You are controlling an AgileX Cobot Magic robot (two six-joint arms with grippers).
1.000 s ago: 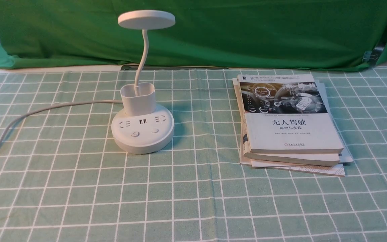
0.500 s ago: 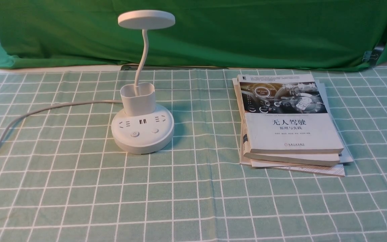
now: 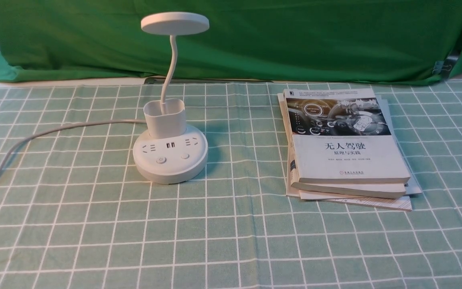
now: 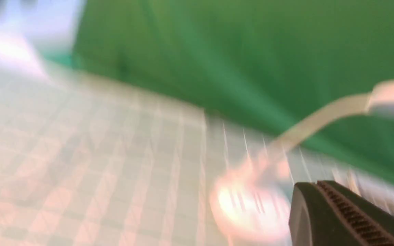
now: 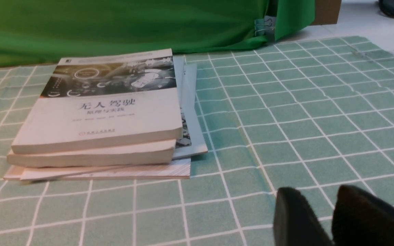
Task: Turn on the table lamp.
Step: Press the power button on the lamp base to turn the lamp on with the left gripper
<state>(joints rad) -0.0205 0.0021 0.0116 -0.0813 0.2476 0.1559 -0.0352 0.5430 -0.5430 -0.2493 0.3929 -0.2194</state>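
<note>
The white table lamp [image 3: 170, 154] stands left of centre on the checked cloth in the front view, its disc head [image 3: 175, 23] unlit on a thin bent neck. Two buttons [image 3: 161, 160] sit on the front of the round base, and a grey-white cord [image 3: 54, 130] runs off to the left. Neither gripper shows in the front view. The left wrist view is smeared by motion: the lamp [image 4: 248, 208] is a pale blur just beyond my left gripper [image 4: 315, 186], whose fingers lie pressed together. My right gripper [image 5: 316, 194] hovers over bare cloth with a narrow gap between its fingers, holding nothing.
A stack of books [image 3: 345, 148] lies right of centre, to the right of the lamp; in the right wrist view the books [image 5: 97, 116] lie ahead of the right gripper. A green curtain [image 3: 295, 36] hangs along the table's far edge.
</note>
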